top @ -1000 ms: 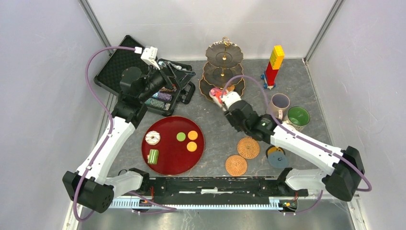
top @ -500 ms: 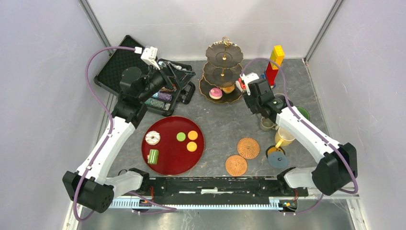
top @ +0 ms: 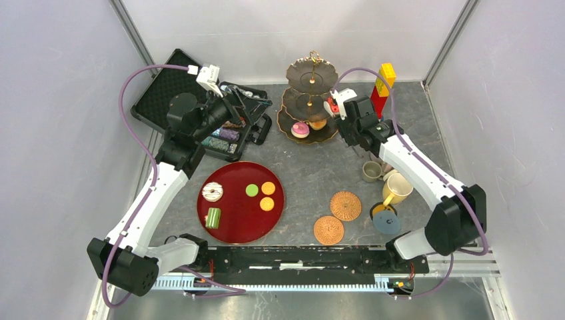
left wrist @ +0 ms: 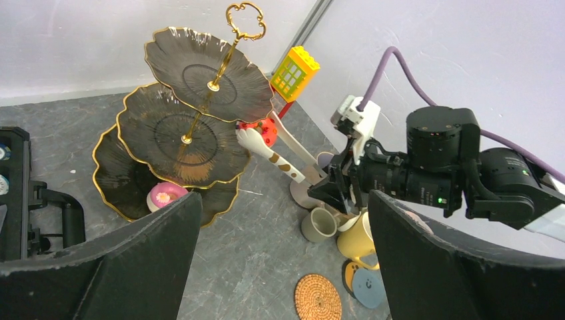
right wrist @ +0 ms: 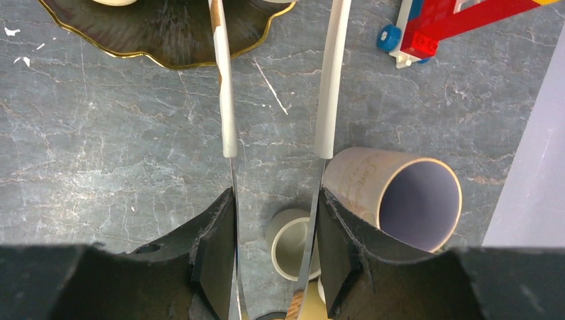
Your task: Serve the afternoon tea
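**Right gripper**: closed on the metal tongs, with one dark finger pressed against the outside of each arm. The tongs' white ends run forward from the gripper and stand narrowly apart. Between their tips is a small red sweet, held at the right-hand rim of the middle tier of the three-tier stand, under the top tier. Whether the sweet touches that tier cannot be told.

- Ahead of this gripper, on the bottom tier: a pink cake and an orange piece, side by side.
- Directly below it: the small grey mug.
- Just to its right: the lilac mug.
- Ahead and to the right: the block tower.
- Back toward the arm's base: the yellow mug, a woven coaster and a blue-grey coaster.

**Left gripper**: fingers spread wide with nothing between them. It hangs over the open black case, well apart from the stand.

- Back toward its base: the round red tray, carrying a white-iced donut, a green macaron and a green cake.
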`<state>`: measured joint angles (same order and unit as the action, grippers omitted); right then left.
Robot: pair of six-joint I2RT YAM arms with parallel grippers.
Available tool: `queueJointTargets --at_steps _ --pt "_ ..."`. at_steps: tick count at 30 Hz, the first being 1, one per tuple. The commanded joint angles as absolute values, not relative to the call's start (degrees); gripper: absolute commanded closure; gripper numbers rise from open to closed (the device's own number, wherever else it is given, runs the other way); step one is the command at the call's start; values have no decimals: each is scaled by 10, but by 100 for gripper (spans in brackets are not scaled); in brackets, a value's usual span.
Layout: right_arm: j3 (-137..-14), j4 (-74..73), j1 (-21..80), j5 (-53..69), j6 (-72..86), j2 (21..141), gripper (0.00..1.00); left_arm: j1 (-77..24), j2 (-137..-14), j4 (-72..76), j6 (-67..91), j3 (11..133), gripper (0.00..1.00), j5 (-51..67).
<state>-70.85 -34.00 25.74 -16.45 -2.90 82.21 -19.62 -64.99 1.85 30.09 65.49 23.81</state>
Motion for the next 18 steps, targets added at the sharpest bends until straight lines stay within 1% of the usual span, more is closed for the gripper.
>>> queueJointTargets --at_steps 1,4,9,15,18 --pt "-755 -290 254 -146 -26 852 78 -196 -647 38 315 662 0 249" --pt "-771 -260 253 -151 -21 876 76 -196 -646 38 315 662 0 249" --pt "-817 -254 249 -158 -21 921 71 -195 -647 38 316 662 0 251" --pt "-827 -233 242 -150 -17 944 62 -196 -649 38 316 662 0 250" --pt "-819 -220 239 -139 -11 950 59 -195 -651 38 317 662 0 250"
